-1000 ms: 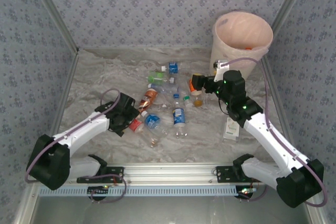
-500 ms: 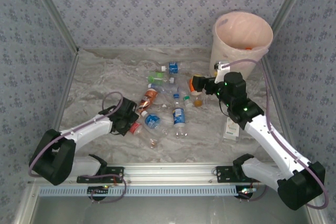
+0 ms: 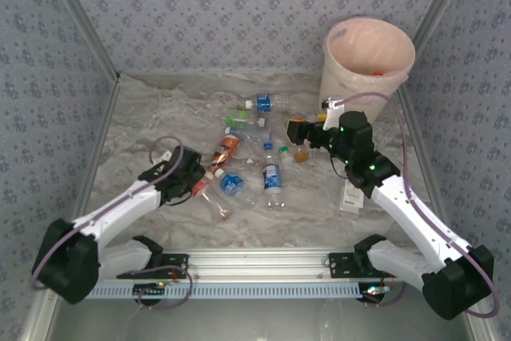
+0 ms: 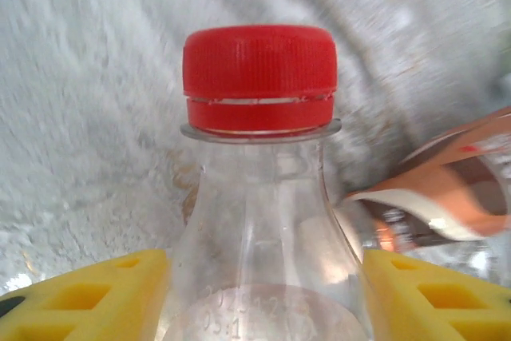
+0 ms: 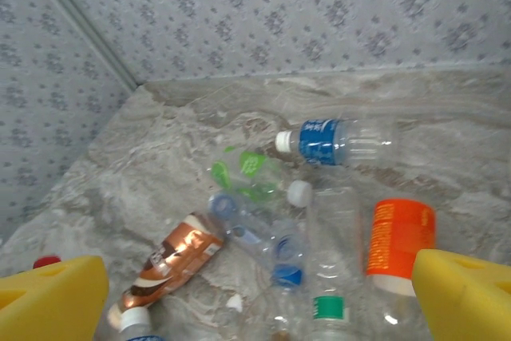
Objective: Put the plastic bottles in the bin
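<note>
My left gripper is shut on the neck of a clear bottle with a red cap; its yellow fingers press both sides. Loose plastic bottles lie mid-table: a blue-labelled one, a green one, a copper-brown one and two more with blue labels. My right gripper hangs open over them with nothing between its fingers. Below it lie an orange-labelled bottle and a green-banded one. The cream bin stands at the back right.
A small white carton lies beside the right arm. Patterned walls close in the table on three sides. A metal rail runs along the near edge. Bare marble lies left of the bottles.
The left gripper has closed on the red-capped bottle. The right gripper has shifted slightly left over the bottles.
</note>
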Robot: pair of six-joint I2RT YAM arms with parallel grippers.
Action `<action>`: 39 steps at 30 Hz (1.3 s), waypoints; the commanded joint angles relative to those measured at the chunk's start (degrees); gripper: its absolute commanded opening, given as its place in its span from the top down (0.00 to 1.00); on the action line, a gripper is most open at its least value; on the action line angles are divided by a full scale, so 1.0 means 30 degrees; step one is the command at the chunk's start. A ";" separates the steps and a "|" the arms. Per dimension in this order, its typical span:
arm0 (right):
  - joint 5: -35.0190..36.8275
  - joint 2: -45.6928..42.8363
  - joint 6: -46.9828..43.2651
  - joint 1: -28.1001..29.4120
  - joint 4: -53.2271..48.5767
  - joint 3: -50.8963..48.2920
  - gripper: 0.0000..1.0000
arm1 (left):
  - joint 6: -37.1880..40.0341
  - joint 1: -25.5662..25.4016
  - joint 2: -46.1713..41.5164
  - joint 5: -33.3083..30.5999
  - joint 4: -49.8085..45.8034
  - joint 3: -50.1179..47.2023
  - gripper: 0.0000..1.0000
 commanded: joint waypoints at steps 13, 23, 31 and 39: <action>-0.6289 0.2278 0.3609 0.1879 0.5260 0.0118 0.00 | 1.1380 -0.0720 0.1184 0.5246 0.4748 0.9053 0.52; -0.9236 0.3939 0.3606 0.2946 0.8649 0.1085 0.00 | 1.3457 -0.1603 0.4727 1.1545 0.7065 1.3332 0.52; -0.7370 0.5195 0.3518 0.3379 0.7959 0.2339 0.00 | 1.2956 -0.2149 0.5639 1.2300 0.8298 1.3833 0.52; -0.7132 0.5738 0.2984 0.3477 0.7542 0.2845 0.20 | 1.2707 -0.2209 0.6362 1.2156 0.8486 1.4217 0.52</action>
